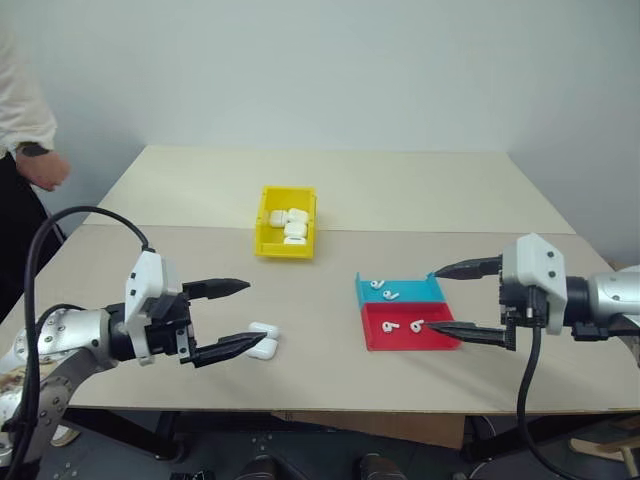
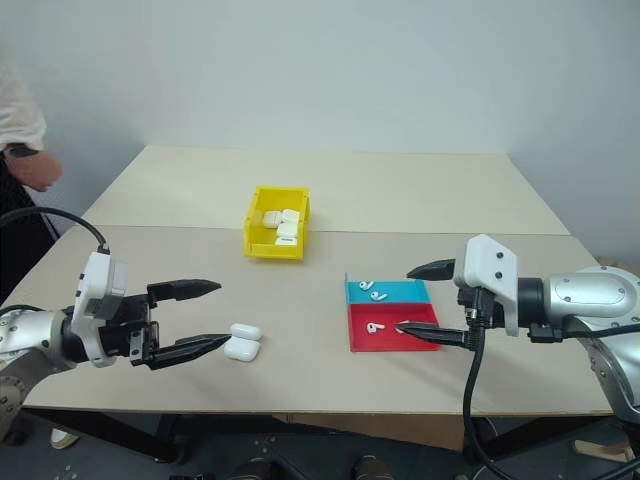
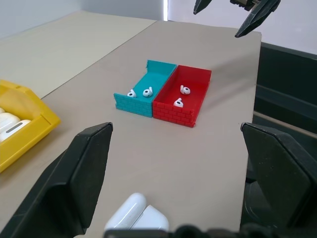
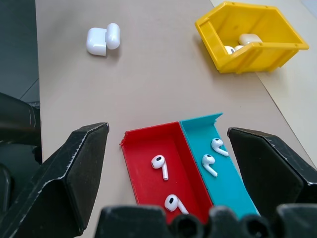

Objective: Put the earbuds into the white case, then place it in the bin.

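Note:
The white case (image 1: 264,340) lies on the table with its lid flipped open, also seen in the right wrist view (image 4: 103,39). My left gripper (image 1: 253,313) is open and level, and its lower fingertip is much higher than the case. Two earbuds (image 1: 384,290) lie in the teal half of a small tray (image 1: 418,292), and two more earbuds (image 4: 159,162) lie in its red half. My right gripper (image 1: 434,299) is open, with its fingertips at the tray's right side above the red half. The yellow bin (image 1: 285,248) stands farther back at the centre.
Several white cases lie inside the bin (image 4: 252,49). A person's arm (image 1: 25,110) shows at the far left, beyond the table. The table's front edge (image 1: 330,408) runs just below both grippers. A seam crosses the table under the bin.

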Motion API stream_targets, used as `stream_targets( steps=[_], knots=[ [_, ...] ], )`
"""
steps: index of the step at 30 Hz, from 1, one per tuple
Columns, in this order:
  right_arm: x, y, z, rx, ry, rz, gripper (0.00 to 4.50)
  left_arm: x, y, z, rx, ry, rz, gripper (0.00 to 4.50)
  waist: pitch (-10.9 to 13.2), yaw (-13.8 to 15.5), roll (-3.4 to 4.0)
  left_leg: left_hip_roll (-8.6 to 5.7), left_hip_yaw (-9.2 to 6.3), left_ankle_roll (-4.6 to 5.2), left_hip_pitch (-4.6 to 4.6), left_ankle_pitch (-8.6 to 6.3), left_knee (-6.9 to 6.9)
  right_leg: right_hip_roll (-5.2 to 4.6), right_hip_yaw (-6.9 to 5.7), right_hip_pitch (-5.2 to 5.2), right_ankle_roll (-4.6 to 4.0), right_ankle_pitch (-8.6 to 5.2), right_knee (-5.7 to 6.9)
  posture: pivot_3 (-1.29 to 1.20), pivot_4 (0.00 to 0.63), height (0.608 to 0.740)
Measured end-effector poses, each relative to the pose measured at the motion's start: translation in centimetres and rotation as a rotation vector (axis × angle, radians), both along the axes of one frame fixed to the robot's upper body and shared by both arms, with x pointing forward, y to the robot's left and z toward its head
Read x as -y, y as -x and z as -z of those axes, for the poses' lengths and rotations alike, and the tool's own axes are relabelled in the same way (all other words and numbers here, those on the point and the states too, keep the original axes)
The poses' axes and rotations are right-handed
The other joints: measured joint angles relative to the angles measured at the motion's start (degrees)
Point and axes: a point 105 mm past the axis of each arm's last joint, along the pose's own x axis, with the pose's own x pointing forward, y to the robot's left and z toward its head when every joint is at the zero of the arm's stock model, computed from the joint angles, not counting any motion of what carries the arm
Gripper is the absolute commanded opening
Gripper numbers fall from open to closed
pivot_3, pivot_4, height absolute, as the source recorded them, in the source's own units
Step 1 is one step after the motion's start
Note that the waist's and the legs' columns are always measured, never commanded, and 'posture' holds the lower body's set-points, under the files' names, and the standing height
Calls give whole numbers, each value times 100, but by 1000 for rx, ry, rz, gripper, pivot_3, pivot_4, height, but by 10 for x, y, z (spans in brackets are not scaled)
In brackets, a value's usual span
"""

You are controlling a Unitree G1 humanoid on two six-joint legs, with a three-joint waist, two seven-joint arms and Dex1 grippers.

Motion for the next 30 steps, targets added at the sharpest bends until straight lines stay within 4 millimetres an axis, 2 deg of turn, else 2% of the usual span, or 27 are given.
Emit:
stream_targets(
  steps=[9,17,20,26,28,30],
  knots=[
    [-2,0,-1,2,-27,1,4456,-2,-5,-5,4,-18,-14,4500,0,-15,0,1,0,0,1,0,0,1,0,-1,0,0,2,0,150,740],
    [-2,-1,1,-4,-40,36,4456,1,1,4,-54,-144,-42,4500,0,-8,0,0,3,-1,1,0,-2,-1,2,-2,0,0,1,0,150,740],
    [-4,-5,-4,19,-51,46,4456,1,-2,5,-77,-160,-106,4500,0,-16,0,1,3,-1,3,-1,-2,0,3,-2,1,0,4,0,150,740],
    [-4,-5,-2,-1,-51,75,4456,7,-22,-2,22,-98,-348,4500,3,10,-6,-1,-1,0,1,0,-1,3,3,4,2,1,4,0,150,740],
    [-5,-4,-1,-5,-58,80,4456,4,-29,-5,-3,-118,-408,4500,4,10,-7,-1,-3,1,3,1,0,6,4,4,3,1,7,0,150,740],
    [-6,-4,-1,-6,-77,86,4456,4,-30,3,-123,-246,-405,4500,8,14,-15,-1,-8,0,5,1,4,10,4,6,3,1,13,0,150,740]
  ],
)
